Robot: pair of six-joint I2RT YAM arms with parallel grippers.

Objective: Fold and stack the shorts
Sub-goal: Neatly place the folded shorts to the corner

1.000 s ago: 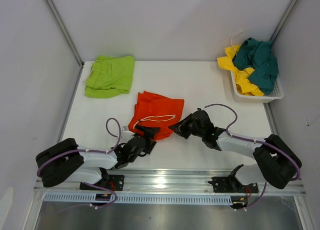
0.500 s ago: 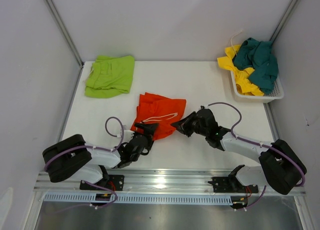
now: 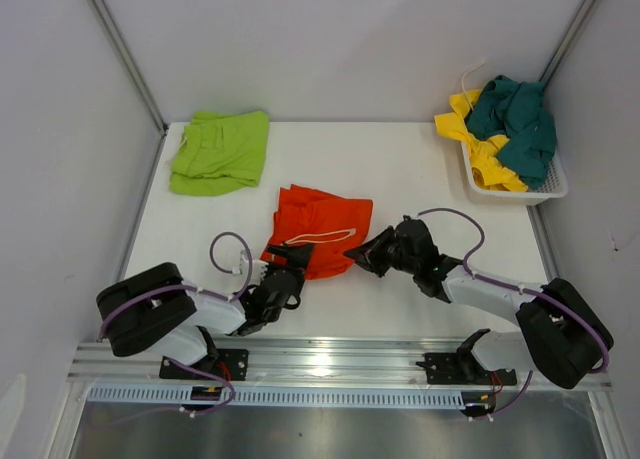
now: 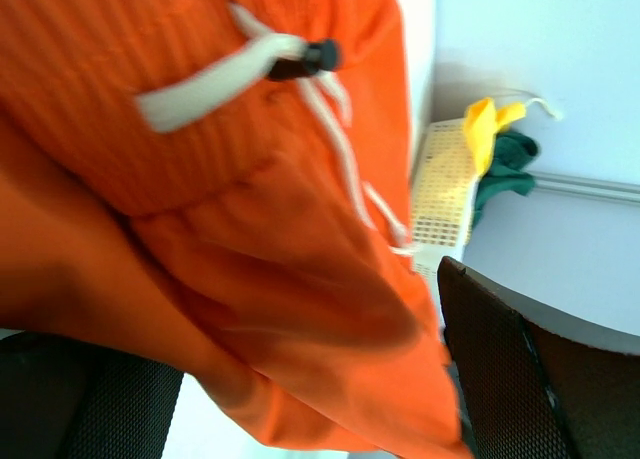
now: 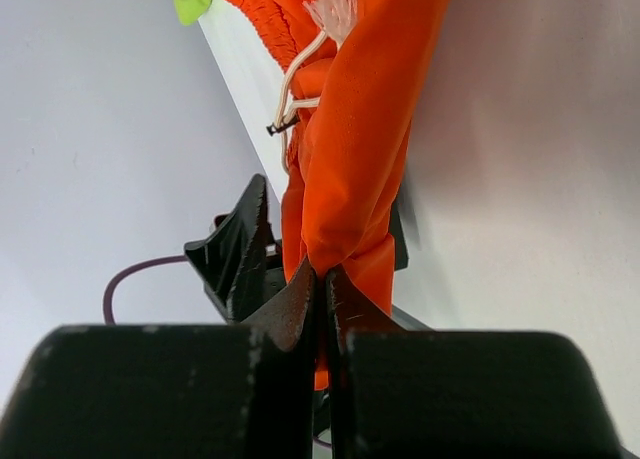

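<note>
The orange shorts [image 3: 320, 219] lie mid-table with a white drawstring [image 3: 322, 237] across them. My right gripper [image 3: 362, 251] is shut on their near right edge; in the right wrist view the jaws [image 5: 322, 279] pinch a fold of orange cloth [image 5: 360, 159]. My left gripper [image 3: 293, 264] is at the near left corner. In the left wrist view its fingers [image 4: 500, 359] stand wide apart with orange cloth [image 4: 250, 229] lying between them. The lime green shorts [image 3: 220, 151] lie folded at the far left. Yellow shorts [image 3: 478, 144] and teal shorts [image 3: 520, 119] are piled in the basket.
The white mesh basket [image 3: 545, 191] stands at the far right corner; it also shows in the left wrist view [image 4: 440, 189]. White walls close in the table on the left, back and right. A metal rail [image 3: 330, 357] runs along the near edge.
Both grippers and the orange shorts have stayed almost in place. The left arm's elbow has swung rightward.
</note>
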